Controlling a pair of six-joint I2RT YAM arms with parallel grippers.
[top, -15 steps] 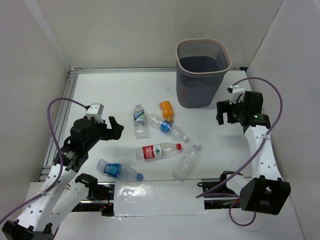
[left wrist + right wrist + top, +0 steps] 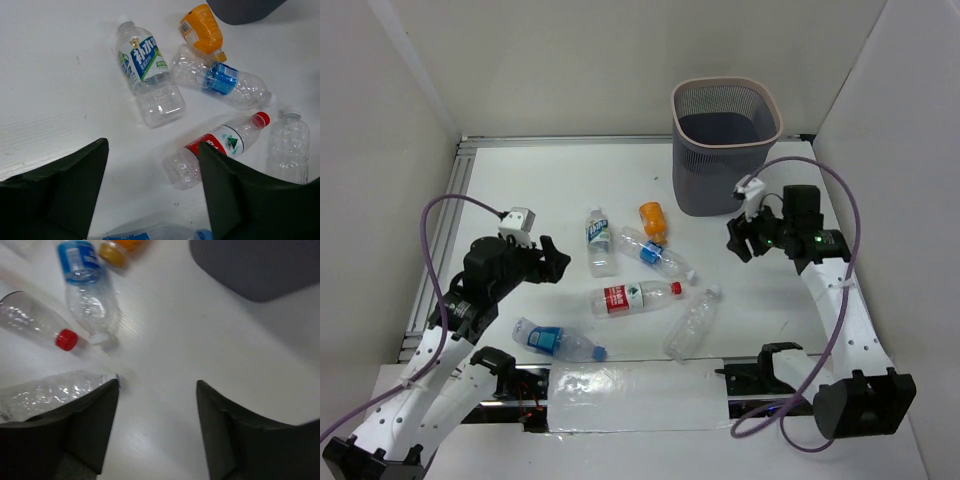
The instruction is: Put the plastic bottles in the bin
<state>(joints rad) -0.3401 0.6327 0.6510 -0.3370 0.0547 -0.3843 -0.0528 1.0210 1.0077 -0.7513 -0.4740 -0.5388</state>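
Well, all six bottles lie on their sides on the surface [image 2: 520, 190], none of them in the bin [image 2: 715, 180]. The bin stands upright near the far edge, toward the far-right corner.

The green-and-blue-labelled bottle [image 2: 599, 240] lies around the middle of the surface, cap toward the far edge. To its right is the orange bottle [image 2: 653, 219], the nearest of them to the bin, and just beside that lies the crumpled blue-labelled bottle [image 2: 655, 253], set on a slant. Nearer the front edge, the red-capped bottle [image 2: 635, 299] lies almost crosswise, with the unlabelled clear bottle [image 2: 693, 322] off its cap end. The blue-banded bottle [image 2: 557, 340] lies closest to the front edge, left of the others.

The left arm's fingers [image 2: 75, 185] are spread wide with nothing between them. They are left of the cluster and aimed toward the green-and-blue-labelled bottle. The right arm's fingers [image 2: 225, 430] are likewise released and empty — they hang over bare surface between the bin and the bottles, just in front of the bin.
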